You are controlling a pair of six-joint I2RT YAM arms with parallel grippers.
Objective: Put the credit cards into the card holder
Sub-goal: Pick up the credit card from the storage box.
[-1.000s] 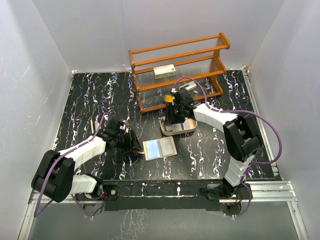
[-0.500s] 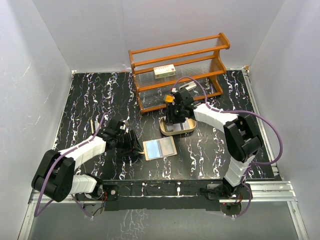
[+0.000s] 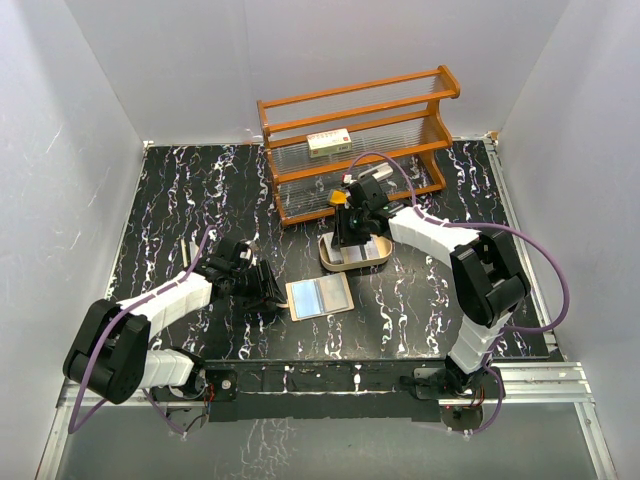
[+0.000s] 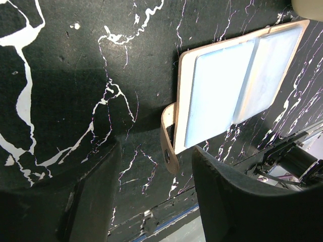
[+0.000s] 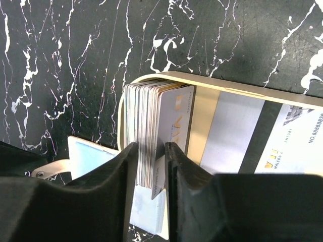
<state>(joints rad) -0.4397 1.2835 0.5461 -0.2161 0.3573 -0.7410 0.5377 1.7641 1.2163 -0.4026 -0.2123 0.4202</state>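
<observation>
The card holder (image 3: 318, 297) lies open on the black table, its pale striped pockets (image 4: 227, 85) facing up. Its snap flap (image 4: 169, 146) sticks out between the fingers of my left gripper (image 4: 156, 176), which stands open and touches nothing. My right gripper (image 5: 150, 151) reaches into the oval tray (image 5: 202, 80). A stack of credit cards (image 5: 151, 116) stands on edge there, filling the gap, with a finger pressed against each side. Two more cards (image 5: 232, 131) lie flat in the tray. A corner of the card holder (image 5: 86, 154) shows beyond the tray.
A wooden rack (image 3: 355, 140) stands at the back with a white box (image 3: 328, 142) on its shelf. A small orange block (image 3: 340, 197) sits beside my right wrist. The tray (image 3: 372, 256) lies just behind the card holder. White walls close in three sides.
My right gripper's jaws have narrowed onto the stack of cards in the tray, and that arm has shifted slightly. The left arm and the card holder have stayed put.
</observation>
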